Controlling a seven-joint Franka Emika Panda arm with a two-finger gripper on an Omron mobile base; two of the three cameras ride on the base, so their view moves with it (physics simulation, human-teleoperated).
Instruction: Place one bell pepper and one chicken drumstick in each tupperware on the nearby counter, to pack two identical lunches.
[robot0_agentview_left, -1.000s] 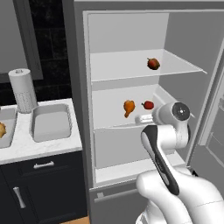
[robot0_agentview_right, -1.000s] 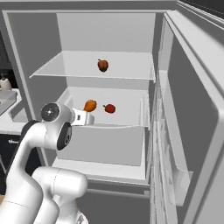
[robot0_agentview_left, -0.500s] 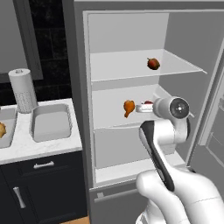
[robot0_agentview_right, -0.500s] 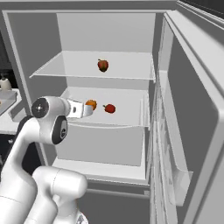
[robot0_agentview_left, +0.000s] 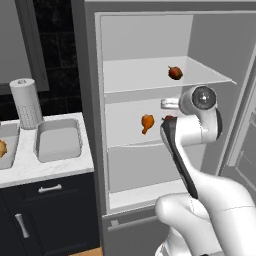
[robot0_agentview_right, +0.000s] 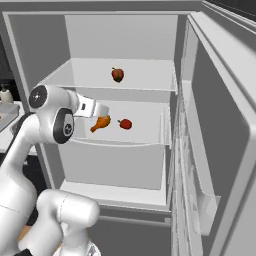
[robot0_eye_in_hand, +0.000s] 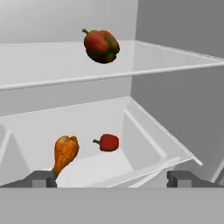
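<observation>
Gripper (robot0_eye_in_hand: 111, 178) jaws wide, grasping nothing, aimed into fridge (robot0_agentview_left: 95, 125), rising toward pepper (robot0_eye_in_hand: 108, 142) on upper shelf, pre-grasp.

A paper towel roll (robot0_agentview_left: 26, 102) stands upright at the back, left of the open fridge (robot0_agentview_left: 145, 60).

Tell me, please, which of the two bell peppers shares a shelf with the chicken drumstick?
The smaller red bell pepper, lying beside the drumstick; the other pepper sits alone on the shelf above.

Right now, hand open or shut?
Open. In the hand view the hand has its fingertips far apart with nothing between, short of the bell pepper on the upper shelf.
</observation>
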